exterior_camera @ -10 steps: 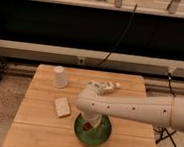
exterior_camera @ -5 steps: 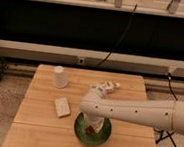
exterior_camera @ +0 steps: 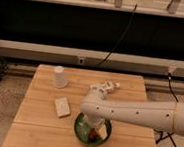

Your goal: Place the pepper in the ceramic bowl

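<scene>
1. Pepper (exterior_camera: 94,134) sits low inside the ceramic bowl (exterior_camera: 81,130), at the table's (exterior_camera: 40,112) six o'clock edge.
2. Gripper (exterior_camera: 95,126) reaches down into the bowl; I cannot tell if it grips.
3. Lift straight up.
4. White cup (exterior_camera: 60,76) stands at eleven o'clock.

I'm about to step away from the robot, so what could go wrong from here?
1. The end effector hangs low inside the bowl with the pepper; lifting out could catch the rim and tip or drag the bowl.
2. The bowl sits near the table's front edge, so a nudge might push it off.
</scene>
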`<state>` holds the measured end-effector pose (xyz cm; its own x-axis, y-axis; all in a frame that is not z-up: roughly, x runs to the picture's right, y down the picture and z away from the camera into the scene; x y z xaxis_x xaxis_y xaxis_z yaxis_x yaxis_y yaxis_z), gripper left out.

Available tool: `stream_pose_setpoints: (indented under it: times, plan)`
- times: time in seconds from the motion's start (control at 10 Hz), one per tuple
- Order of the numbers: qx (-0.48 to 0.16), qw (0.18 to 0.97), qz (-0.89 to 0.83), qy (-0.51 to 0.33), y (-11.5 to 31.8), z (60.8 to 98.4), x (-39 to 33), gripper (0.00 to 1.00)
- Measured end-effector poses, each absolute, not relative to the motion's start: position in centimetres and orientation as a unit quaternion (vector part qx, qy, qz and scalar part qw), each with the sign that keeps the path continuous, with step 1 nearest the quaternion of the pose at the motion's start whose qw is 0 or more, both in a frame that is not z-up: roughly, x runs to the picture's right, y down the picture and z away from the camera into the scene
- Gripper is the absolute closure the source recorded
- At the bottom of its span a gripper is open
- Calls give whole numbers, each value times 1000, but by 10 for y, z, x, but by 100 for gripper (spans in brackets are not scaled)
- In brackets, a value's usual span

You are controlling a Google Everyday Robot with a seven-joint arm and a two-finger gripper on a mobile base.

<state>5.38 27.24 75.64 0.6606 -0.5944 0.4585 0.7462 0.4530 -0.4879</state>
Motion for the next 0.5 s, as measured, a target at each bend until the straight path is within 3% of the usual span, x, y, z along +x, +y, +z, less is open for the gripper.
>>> stream_pose_setpoints:
  times: [0.5]
  plan:
    - [-296,847,-439,-53,251,741,39,20]
